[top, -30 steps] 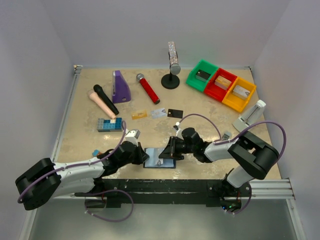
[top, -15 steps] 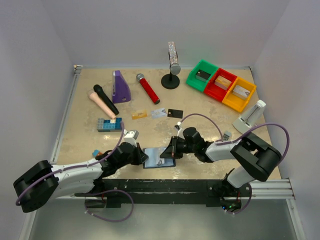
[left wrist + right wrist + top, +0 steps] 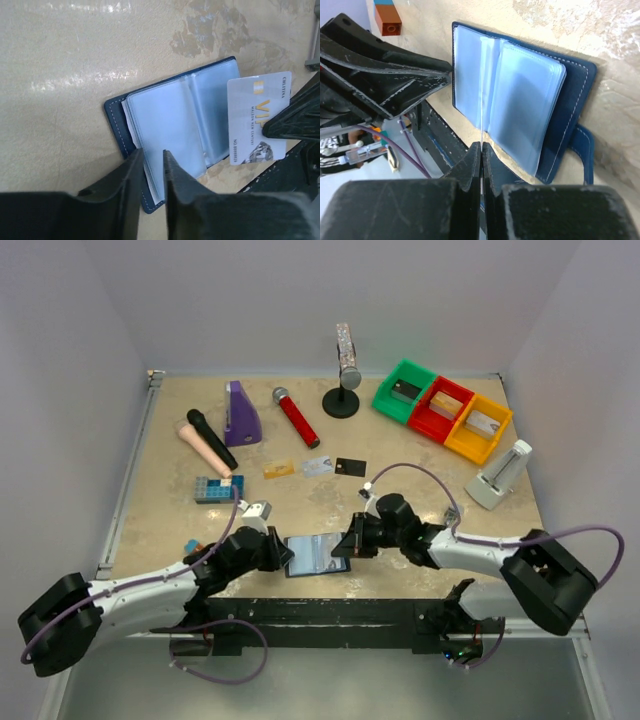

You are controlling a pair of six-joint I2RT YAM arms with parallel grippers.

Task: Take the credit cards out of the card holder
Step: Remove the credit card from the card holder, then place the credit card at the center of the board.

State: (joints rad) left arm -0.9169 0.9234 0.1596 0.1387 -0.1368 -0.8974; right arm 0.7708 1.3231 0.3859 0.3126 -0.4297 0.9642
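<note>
The navy card holder (image 3: 310, 555) lies open near the table's front edge, its blue-grey plastic pockets facing up (image 3: 170, 117). My left gripper (image 3: 284, 557) is slightly open around the holder's left edge (image 3: 151, 159). My right gripper (image 3: 347, 547) is shut on a pale silvery-white card (image 3: 255, 115) printed "VIP". It holds the card clear of the pockets, at the holder's right side. That card shows edge-on in the right wrist view (image 3: 482, 110), above the holder (image 3: 570, 100). An orange-gold card (image 3: 279, 469), a silvery card (image 3: 317, 465) and a black card (image 3: 350, 467) lie mid-table.
A studded blue brick block (image 3: 219, 489) lies left of centre and a small orange brick (image 3: 387, 17) near the left arm. Microphones (image 3: 297, 417), a purple wedge (image 3: 241, 414), a black stand (image 3: 343, 390), coloured bins (image 3: 443, 410) and a white device (image 3: 498, 476) stand further back. The black front rail (image 3: 330, 612) is close.
My right gripper has drawn the silvery-white card out of the holder's pockets and moved right and back. My left gripper has stayed at the holder.
</note>
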